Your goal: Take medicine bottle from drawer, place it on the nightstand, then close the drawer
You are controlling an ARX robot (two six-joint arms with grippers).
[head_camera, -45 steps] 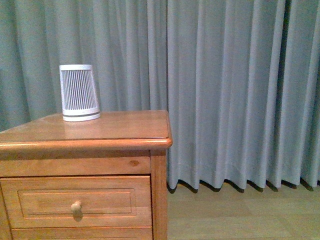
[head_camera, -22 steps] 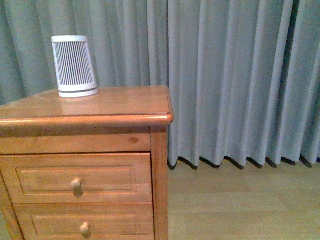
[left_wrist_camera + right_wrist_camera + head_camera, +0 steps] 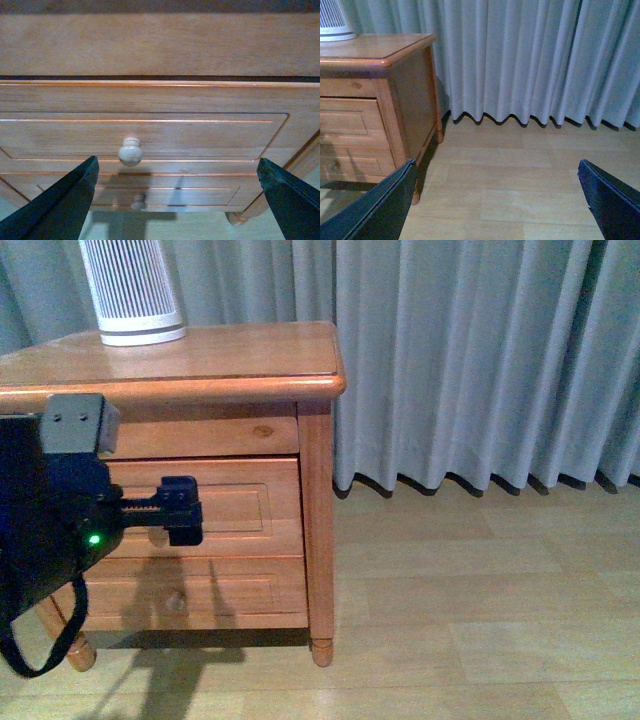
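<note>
Grey curtains [image 3: 480,360] behind nightstand [image 3: 240,350], drawer [image 3: 200,135] closed, left gripper [image 3: 176,162] spread before its knob [image 3: 130,151], right gripper [image 3: 497,162] spread.

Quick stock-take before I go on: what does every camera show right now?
nightstand: one, orange-brown, left in the front view
upper drawer: one, orange-brown, shut, the taller
lower drawer: one, orange-brown, shut
knobs: two, pale wood, upper, lower
ribbed device: one, white, on the nightstand top
curtain: grey-blue, behind
floor: pale wood
medicine bottle: none in view
left gripper: black, open, facing the upper knob
right gripper: black, open, above the floor
</note>
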